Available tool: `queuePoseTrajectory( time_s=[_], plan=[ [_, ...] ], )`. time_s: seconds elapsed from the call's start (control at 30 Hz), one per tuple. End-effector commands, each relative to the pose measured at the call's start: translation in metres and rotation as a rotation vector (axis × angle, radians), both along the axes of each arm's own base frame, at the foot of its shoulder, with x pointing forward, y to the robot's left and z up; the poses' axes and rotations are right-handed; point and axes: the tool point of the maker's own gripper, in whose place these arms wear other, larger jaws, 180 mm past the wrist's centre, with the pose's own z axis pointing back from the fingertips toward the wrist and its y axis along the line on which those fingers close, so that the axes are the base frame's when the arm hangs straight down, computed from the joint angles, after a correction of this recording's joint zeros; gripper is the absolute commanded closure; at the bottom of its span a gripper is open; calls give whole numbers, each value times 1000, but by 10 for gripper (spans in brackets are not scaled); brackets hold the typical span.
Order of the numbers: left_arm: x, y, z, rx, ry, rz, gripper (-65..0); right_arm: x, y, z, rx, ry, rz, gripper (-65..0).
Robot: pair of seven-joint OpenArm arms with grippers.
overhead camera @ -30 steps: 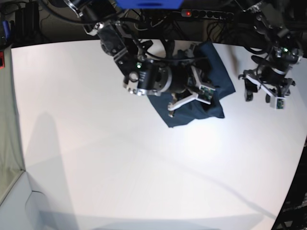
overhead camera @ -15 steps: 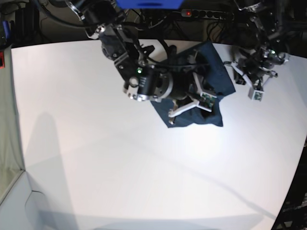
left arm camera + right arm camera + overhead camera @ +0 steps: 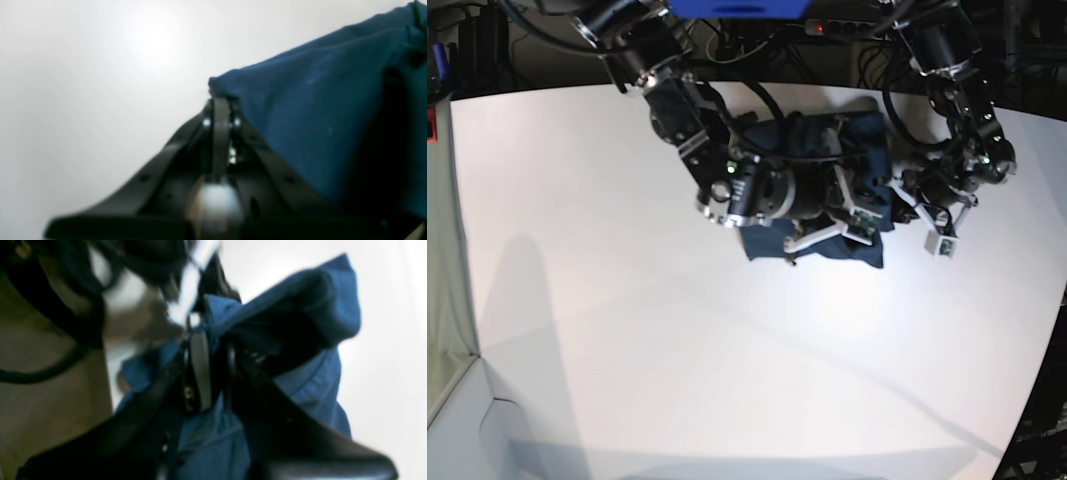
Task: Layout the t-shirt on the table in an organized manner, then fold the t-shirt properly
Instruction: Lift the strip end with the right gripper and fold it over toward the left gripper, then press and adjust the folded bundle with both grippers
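**Inspector A:** Presently we find the left fingers closed tight, pinching a corner of the t-shirt; the cloth runs away from that corner in one taut slope, which we judge to be the reason for the hold: a corner grip lets the arm draw the fabric out flat.

**Inspector B:** Agreed. The right fingers stand nearly closed with blue cloth bunched between and around them. That view is blurred, so we cannot say which part of the garment they hold.

**Inspector A:** From the base view, we note the t-shirt lies as a crumpled bundle on the far part of the desk, between the two arms, mostly under the right gripper. The left gripper sits at the bundle's edge.

**Inspector B:** Our judgement: laying out is only beginning. With both arms gripping, pulling apart should open the garment; the risk is that layers stay folded together.
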Motion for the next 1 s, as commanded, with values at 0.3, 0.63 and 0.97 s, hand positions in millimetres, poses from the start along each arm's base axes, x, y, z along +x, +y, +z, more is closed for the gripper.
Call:
queuePoseTrajectory(
  time_s=[0.3, 0.63, 0.97],
  plan=[
    [-2, 7, -4, 48, 44, -6, -3, 18, 24, 22, 104, -24, 20, 0],
    [-1, 8, -2, 47, 39, -4, -3, 7, 29, 1, 64, 23, 50, -15],
    [0, 16, 1, 58, 10, 3, -3, 7, 23, 45, 74, -90, 44, -446]
  ],
)
